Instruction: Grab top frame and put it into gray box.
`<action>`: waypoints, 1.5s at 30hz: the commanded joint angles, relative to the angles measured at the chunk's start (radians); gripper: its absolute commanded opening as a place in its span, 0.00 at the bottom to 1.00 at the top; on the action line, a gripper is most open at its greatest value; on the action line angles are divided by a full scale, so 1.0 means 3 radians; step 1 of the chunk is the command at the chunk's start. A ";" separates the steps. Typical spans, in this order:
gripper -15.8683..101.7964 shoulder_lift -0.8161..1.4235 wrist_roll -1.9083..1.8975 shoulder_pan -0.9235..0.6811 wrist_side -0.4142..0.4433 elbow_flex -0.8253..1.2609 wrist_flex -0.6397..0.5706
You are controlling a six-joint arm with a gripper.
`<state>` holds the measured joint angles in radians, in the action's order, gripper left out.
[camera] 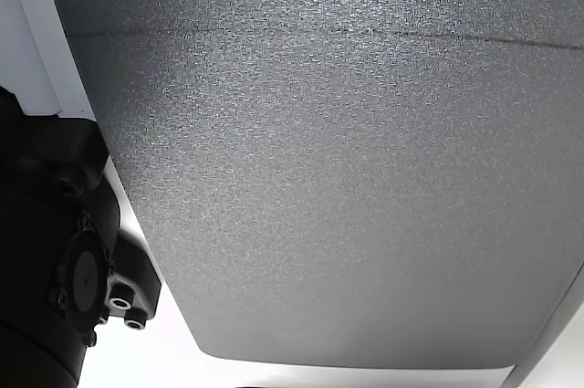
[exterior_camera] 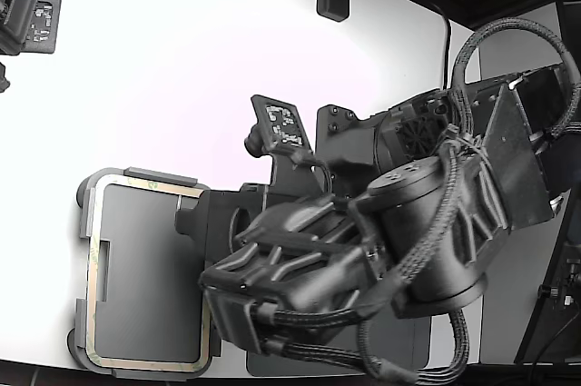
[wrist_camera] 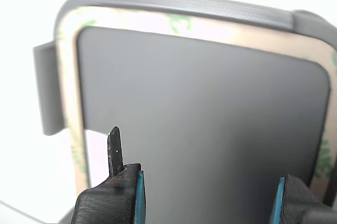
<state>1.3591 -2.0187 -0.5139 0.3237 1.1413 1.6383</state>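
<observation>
The gripper (wrist_camera: 208, 203) hangs just above the gray box (wrist_camera: 179, 3), its two blue-padded fingers (wrist_camera: 138, 197) spread wide with nothing between them; the jaws are released. By my reading, the placing step is essentially finished: the top frame (wrist_camera: 67, 76) already lies inside the box, its pale greenish-tan rim running along the inner wall. What the next move calls for is a clean lift straight away from the box, so the fingertips do not snag the rim and drag it out.

In the exterior view, the arm covers the box from about 3 o'clock, and the frame (exterior_camera: 93, 268) shows as a thin pale band around the dark floor of the box (exterior_camera: 83, 222), visible from 6 round through 9 to 12 o'clock. Whether it sits fully flat on the hidden side cannot be told. The box holds nothing else that shows.

Farther out, in the other view, a darker textured gray mat (camera: 347, 178) fills the picture, lying on the white table (exterior_camera: 182, 50).
</observation>
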 commanded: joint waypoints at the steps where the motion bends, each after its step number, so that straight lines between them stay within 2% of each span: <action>1: 0.98 0.0281 0.0624 0.0051 0.0332 -0.0020 -0.0148; 5: 0.98 0.0736 0.1795 0.0077 0.0885 0.0363 -0.0614; 9: 0.98 0.1411 0.3354 0.0240 0.1038 0.1002 -0.1181; 13: 0.98 0.2229 0.4745 0.0552 0.0772 0.1836 -0.1723; 15: 0.98 0.2598 0.5210 0.0747 0.0542 0.2194 -0.1856; 19: 0.98 0.3293 0.5834 0.1217 -0.0128 0.2894 -0.2086; 22: 0.98 0.3733 0.5957 0.1473 -0.0389 0.3390 -0.2168; 29: 0.98 0.4617 0.6192 0.1692 -0.0588 0.4285 -0.2260; 35: 0.98 0.5323 0.6233 0.1713 -0.0552 0.5006 -0.2265; 36: 0.98 0.5323 0.6202 0.1698 -0.0486 0.4985 -0.2204; 38: 0.98 0.5318 0.6300 0.1687 -0.0603 0.4991 -0.2234; 45: 0.98 0.5318 0.6305 0.1687 -0.0608 0.4991 -0.2234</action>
<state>2.9330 -0.1273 -0.0169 0.1396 2.6630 0.9725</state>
